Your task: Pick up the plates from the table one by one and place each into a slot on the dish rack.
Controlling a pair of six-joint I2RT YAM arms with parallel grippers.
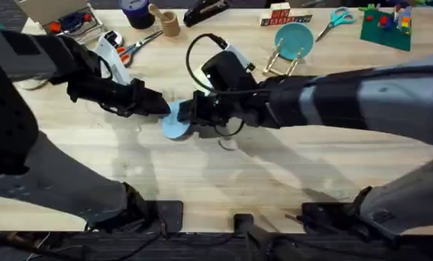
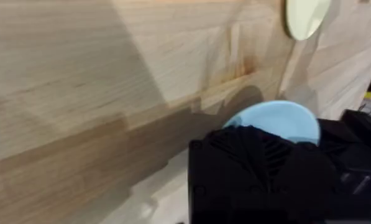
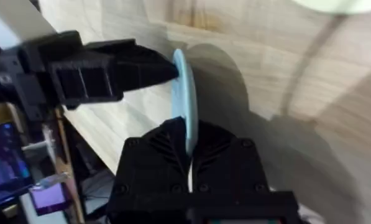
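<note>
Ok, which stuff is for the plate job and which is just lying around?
For the job: light blue plate, cream plate, dish rack, right gripper, left gripper.

Just lying about: scissors, wooden cup, stapler, green block board.

The small round light-blue plate [image 1: 175,127] stands on edge above the pale plank counter [image 1: 274,174], pinched between both pincers; the small light-wood pegged rack [image 1: 280,64] holds a teal plate [image 1: 294,40] upright.
</note>
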